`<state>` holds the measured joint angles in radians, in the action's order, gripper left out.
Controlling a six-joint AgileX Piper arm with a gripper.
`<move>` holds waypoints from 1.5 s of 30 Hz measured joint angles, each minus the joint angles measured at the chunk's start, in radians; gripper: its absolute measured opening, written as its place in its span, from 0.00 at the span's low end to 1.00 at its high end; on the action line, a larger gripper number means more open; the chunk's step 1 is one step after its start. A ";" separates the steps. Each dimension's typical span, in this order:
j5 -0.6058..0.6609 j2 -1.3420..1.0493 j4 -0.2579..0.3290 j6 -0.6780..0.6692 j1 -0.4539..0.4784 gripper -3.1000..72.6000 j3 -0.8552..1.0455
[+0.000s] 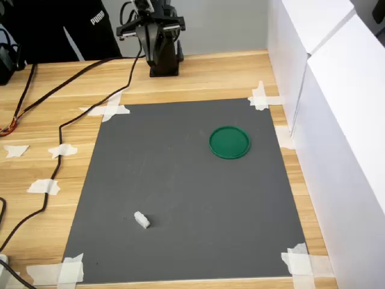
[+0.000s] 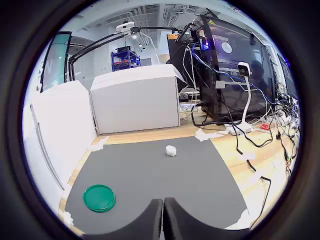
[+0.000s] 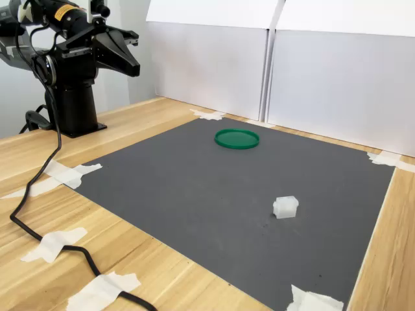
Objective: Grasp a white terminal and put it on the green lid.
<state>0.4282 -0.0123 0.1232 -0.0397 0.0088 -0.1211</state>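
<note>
The white terminal [image 1: 141, 220] [image 3: 285, 207] is a tiny blocky piece lying alone on the grey mat [image 1: 180, 192], near the mat's front left in the first exterior view; the wrist view shows this terminal [image 2: 171, 150] far ahead. The green lid [image 1: 230, 142] [image 2: 99, 198] [image 3: 237, 138] lies flat on the mat, toward the white boards, with nothing on it. My gripper [image 1: 146, 37] [image 2: 163, 220] [image 3: 133, 63] hangs folded over the arm's base, off the mat and far from both. Its fingers [image 2: 150, 222] are pressed together, holding nothing.
White foam boards [image 1: 337, 108] wall off the first exterior view's right. The arm's base [image 1: 162, 60] stands on the wooden table behind the mat. Black cables [image 1: 66, 120] and tape scraps [image 1: 43, 186] run along the first exterior view's left. Equipment racks [image 2: 235, 75] show beyond the table.
</note>
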 joint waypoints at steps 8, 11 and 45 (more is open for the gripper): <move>0.000 0.000 0.000 0.000 0.000 0.02 0.000; 0.000 0.000 0.000 0.000 0.000 0.02 0.000; 0.143 0.481 -0.078 0.000 0.000 0.02 -0.338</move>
<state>0.5714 0.4686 0.0453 -0.0397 0.0088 -0.4596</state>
